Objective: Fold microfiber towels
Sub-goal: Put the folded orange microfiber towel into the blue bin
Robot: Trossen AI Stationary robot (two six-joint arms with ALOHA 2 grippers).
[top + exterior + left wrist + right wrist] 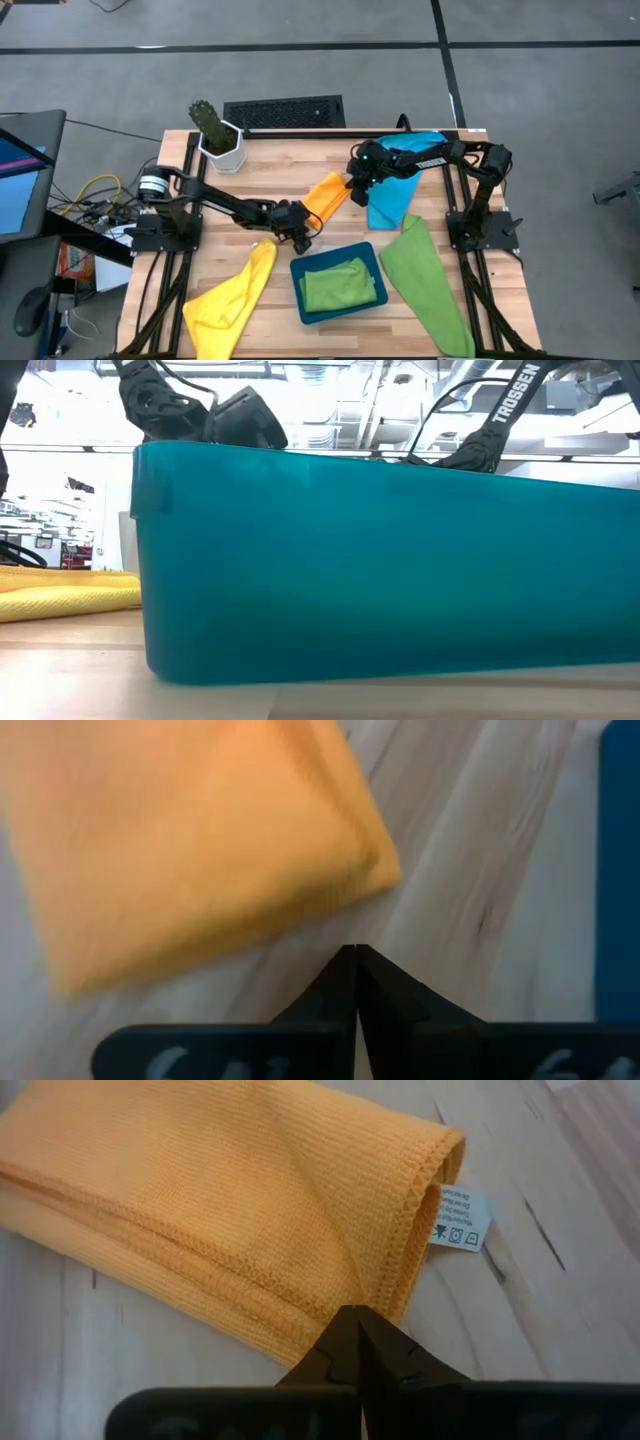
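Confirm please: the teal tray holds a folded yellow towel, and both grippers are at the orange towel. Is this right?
One thing is wrong: the towel in the teal tray is green, not yellow, as the high view shows. The yellow towel lies on the table beside the tray. Both the left gripper and right gripper are at the orange towel.

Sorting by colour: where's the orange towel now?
In the high view, the orange towel lies mid-table, between the blue towel and the potted cactus, behind the teal tray.

A: What is seen around the counter (270,170)?
B: Grey floor (540,90) crossed by dark lines; a black vent grille (284,111) at twelve o'clock.
A: And at nine o'clock?
B: Tangled cables (95,195) and a monitor (20,185) are seen.
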